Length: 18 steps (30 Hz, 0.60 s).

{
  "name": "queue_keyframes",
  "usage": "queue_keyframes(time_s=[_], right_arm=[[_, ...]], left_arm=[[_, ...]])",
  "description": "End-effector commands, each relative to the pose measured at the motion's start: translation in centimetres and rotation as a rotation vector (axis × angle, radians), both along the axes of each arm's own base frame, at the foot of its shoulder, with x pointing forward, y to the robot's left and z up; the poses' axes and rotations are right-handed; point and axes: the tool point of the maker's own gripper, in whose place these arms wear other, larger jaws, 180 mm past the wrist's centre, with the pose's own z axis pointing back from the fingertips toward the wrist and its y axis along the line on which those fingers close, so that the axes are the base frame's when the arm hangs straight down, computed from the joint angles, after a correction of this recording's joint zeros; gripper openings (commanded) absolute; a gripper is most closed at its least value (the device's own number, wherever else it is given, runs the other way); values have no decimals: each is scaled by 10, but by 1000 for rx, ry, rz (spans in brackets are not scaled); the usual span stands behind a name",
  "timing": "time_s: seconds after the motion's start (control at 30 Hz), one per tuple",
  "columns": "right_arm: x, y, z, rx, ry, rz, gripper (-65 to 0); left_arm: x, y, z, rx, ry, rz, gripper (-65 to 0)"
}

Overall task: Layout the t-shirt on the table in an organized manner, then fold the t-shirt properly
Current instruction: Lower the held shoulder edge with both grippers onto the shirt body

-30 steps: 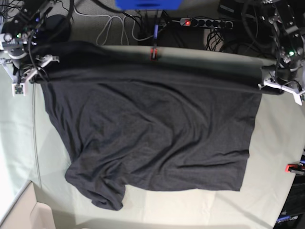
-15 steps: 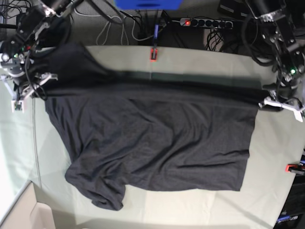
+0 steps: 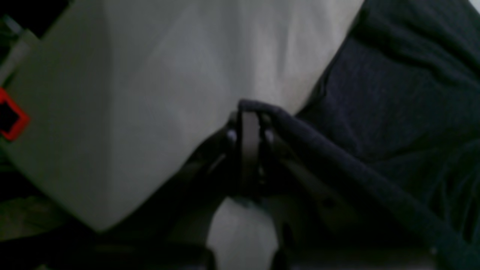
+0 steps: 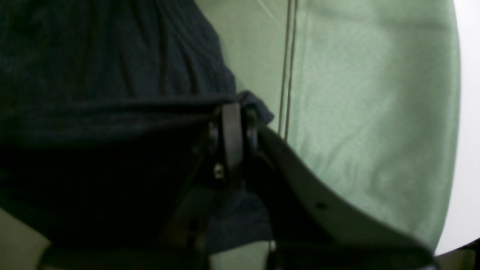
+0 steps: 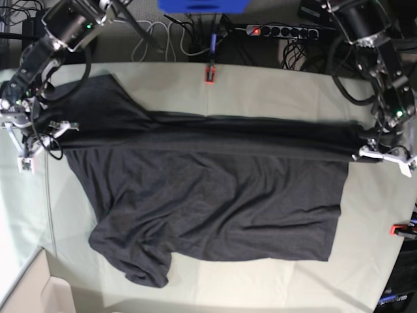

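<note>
The left gripper [image 3: 247, 123] is clamped on one corner of the t-shirt [image 5: 215, 195] at the right side of the base view, and the right gripper [image 4: 232, 112] is clamped on the opposite corner at the left side; we see both pairs of jaws closed on a pinch of dark fabric. The t-shirt lies spread across the table [image 5: 273, 85], its far edge drawn into a straight band between the two grippers, with a rumpled sleeve at the near left corner
</note>
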Motion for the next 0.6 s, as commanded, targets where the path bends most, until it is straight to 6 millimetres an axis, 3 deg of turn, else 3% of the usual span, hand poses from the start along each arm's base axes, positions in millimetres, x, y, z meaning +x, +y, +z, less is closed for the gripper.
queue_keyframes(time_s=[0.0,0.27,0.57], right_arm=[[15,-9,16,-19,-61,-3,-650],[23,-10,4,19,-41,0,-650],[38,-15,16,10,-75,0,-650]], left_arm=[[13,8,15,27,-51,6,-647],[28,5,8,-15,-47,12,-647],[45,-35,2,-13,-27,-113,-640]])
